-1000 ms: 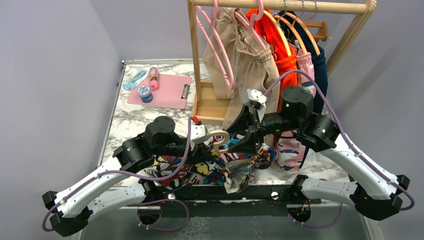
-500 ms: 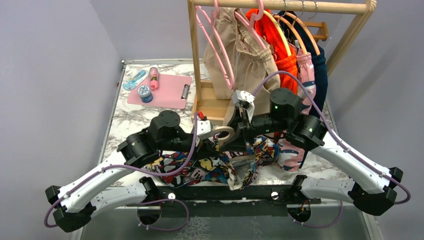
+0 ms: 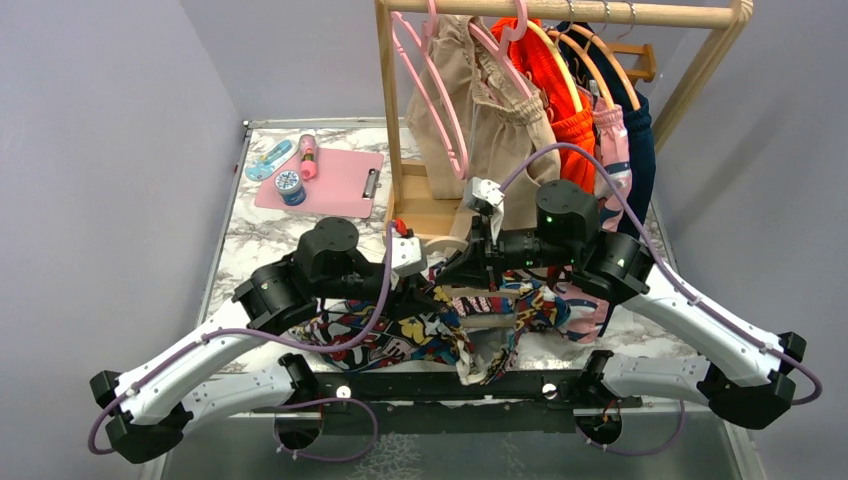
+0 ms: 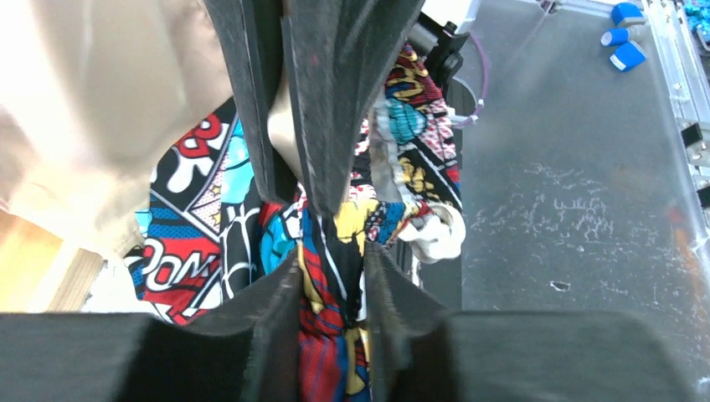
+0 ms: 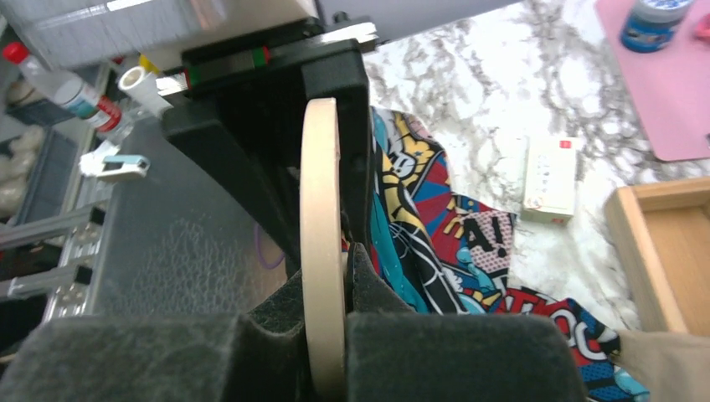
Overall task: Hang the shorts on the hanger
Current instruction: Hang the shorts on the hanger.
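My right end effector (image 5: 325,280) is clamped on the hanger (image 5: 320,176), mid-frame. My left end effector (image 4: 332,272) is opening with the shorts (image 4: 328,343) between its pads, bottom centre.

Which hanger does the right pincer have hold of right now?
The cream hanger, clamped edge-on in the right pincer above the comic-print shorts. The pink hangers hang on the wooden rail, untouched.
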You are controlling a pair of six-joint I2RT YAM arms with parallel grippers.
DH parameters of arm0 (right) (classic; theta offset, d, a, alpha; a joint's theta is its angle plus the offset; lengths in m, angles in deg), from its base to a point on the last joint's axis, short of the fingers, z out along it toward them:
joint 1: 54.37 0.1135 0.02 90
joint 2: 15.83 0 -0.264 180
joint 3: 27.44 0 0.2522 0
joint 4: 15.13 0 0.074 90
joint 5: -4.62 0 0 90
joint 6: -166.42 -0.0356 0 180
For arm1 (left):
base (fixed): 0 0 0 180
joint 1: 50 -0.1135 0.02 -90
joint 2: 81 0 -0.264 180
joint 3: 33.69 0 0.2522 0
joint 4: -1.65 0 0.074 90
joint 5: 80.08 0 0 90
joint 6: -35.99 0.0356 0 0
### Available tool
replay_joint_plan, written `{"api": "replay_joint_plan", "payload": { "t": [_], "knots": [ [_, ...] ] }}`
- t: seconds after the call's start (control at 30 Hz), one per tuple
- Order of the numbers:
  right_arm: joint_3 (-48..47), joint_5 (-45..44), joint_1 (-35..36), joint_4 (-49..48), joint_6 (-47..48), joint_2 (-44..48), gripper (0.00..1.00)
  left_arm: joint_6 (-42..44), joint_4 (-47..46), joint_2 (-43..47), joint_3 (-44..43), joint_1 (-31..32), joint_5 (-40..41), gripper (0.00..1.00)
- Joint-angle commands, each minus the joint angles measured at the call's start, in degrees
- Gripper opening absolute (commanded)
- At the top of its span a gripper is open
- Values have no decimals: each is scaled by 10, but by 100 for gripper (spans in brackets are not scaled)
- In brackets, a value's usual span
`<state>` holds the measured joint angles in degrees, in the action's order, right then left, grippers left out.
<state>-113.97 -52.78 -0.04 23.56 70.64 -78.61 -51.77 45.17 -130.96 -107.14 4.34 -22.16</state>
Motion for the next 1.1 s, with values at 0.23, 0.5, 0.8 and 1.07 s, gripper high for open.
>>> {"api": "replay_joint_plan", "payload": {
  "t": [0.23,0.5,0.8,1.07],
  "knots": [
    [17,-105,0,-4,-48,77,1,-14,-12,131,22,0,94,43],
    [9,-148,0,10,-60,97,1,-12,-18,176,11,0,221,48],
    [1,-191,0,15,-76,125,1,-36,-11,266,54,-1,311,48],
    [-4,-150,0,-1,-97,124,1,0,-46,256,56,0,342,48]
  ]
}}
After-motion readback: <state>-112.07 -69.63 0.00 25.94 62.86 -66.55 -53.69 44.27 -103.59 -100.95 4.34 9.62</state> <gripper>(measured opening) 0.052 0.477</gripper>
